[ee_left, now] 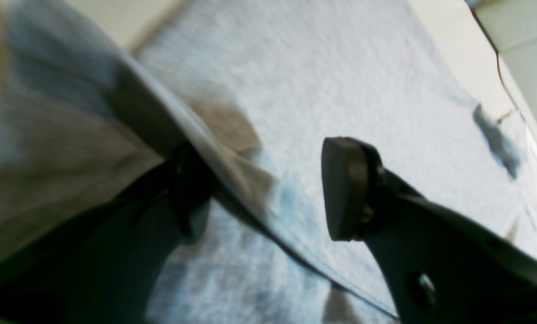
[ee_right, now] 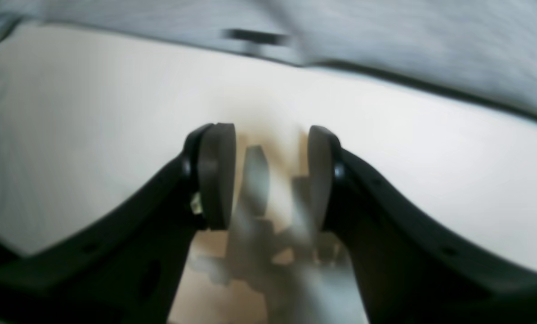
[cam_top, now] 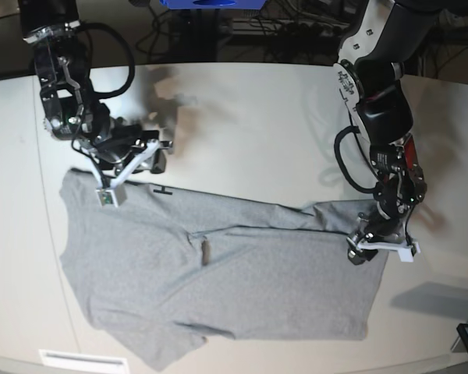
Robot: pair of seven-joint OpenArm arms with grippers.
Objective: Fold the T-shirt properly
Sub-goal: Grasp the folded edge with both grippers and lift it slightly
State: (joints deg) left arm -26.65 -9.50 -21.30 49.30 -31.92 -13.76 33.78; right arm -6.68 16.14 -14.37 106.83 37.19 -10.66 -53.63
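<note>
A: Where is the T-shirt (cam_top: 218, 280) found?
B: Spread across the table (cam_top: 249, 125), toward six o'clock.
A: And the grippers?
B: The left gripper (ee_left: 268, 189) is seen parted over a raised fold; the right gripper (ee_right: 268, 175) is held apart, empty, at ten o'clock.

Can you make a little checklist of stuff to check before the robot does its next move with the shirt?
1. Left gripper let go of the cloth: cannot tell. Its fingers stand apart, but a fold of the T-shirt drapes on one.
2. Right gripper empty: ok. Only bare table shows between its fingers.
3. Right gripper clear of the shirt: ok. It hangs just past the shirt's far edge.
4. Shirt lying flat: not ok. A crease runs across its middle and the edges bunch.
5. Shirt fully on the table: ok.
6. Fold finished: not ok. It is only partly folded.
</note>
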